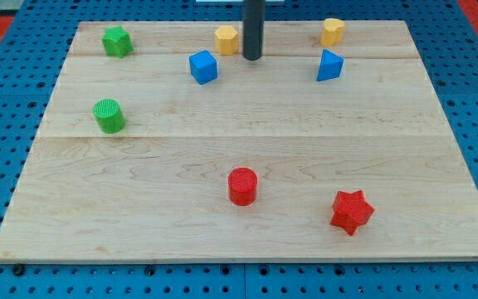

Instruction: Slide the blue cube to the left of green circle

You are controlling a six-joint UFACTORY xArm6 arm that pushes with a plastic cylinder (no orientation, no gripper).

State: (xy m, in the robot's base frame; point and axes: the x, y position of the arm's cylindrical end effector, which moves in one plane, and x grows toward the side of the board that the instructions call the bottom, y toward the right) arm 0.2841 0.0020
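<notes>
The blue cube (203,66) sits near the view's top, left of centre. The green circle (109,115), a ribbed cylinder, stands at the view's left, below and well left of the cube. My tip (252,58) is the lower end of the dark rod, just to the right of the blue cube and slightly above it, with a gap between them. It stands right beside a yellow hexagon block (226,39).
A green star (117,41) lies at the top left. A second yellow block (332,31) and a blue wedge-shaped block (329,66) are at the top right. A red cylinder (242,186) and a red star (351,212) lie near the bottom. The wooden board (438,149) rests on blue pegboard.
</notes>
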